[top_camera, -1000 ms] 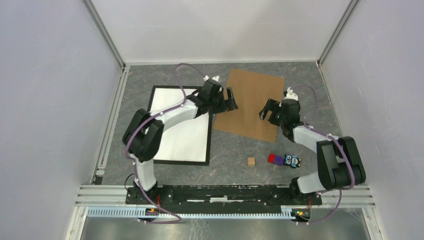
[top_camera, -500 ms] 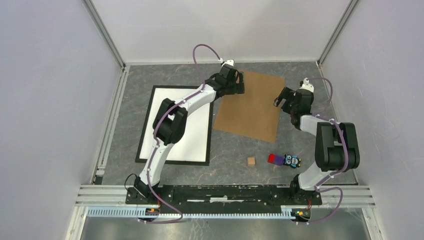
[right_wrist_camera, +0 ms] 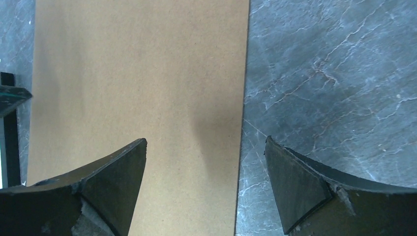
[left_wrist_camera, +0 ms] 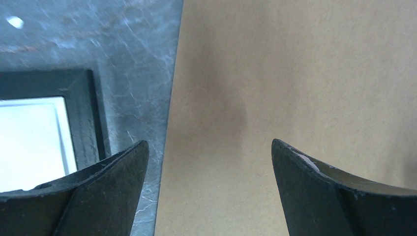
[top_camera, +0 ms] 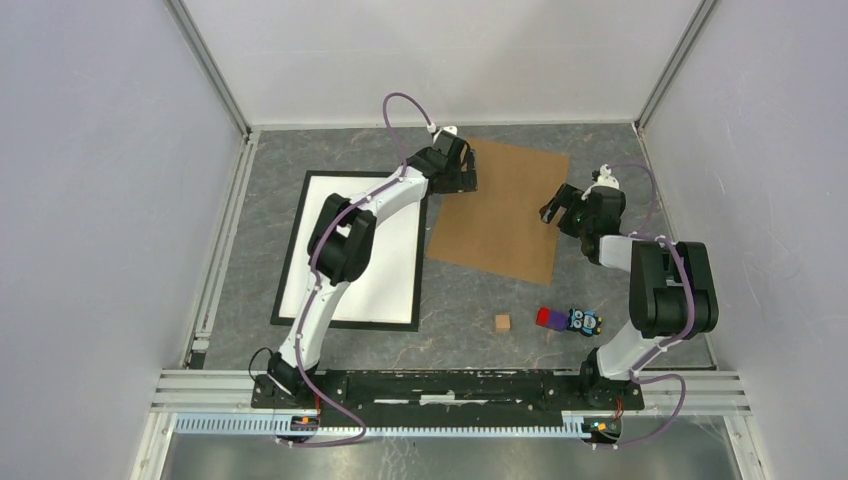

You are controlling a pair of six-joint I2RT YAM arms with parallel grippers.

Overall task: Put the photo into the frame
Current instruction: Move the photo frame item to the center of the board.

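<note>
The black frame (top_camera: 289, 250) lies flat on the left of the table, its opening filled by a white sheet (top_camera: 360, 255). No printed photo shows, so the photo is likely the brown board (top_camera: 500, 215), plain side up. It lies to the right of the frame. My left gripper (top_camera: 466, 172) hangs open over the board's far left edge (left_wrist_camera: 169, 123), with nothing between its fingers. The frame's corner (left_wrist_camera: 78, 113) shows at that view's left. My right gripper (top_camera: 556, 208) stands open astride the board's right edge (right_wrist_camera: 243, 98), empty too. The board (right_wrist_camera: 137, 73) fills that view's left half.
A small wooden cube (top_camera: 502, 322) sits near the front, with a red-and-blue block (top_camera: 549, 318) and a small dark toy figure (top_camera: 585, 321) to its right. White walls and metal rails close in the grey marbled table (top_camera: 460, 300) on three sides.
The left arm has moved back along the board's left edge. The right gripper has shifted right and back to the board's right edge. Both stay open.
</note>
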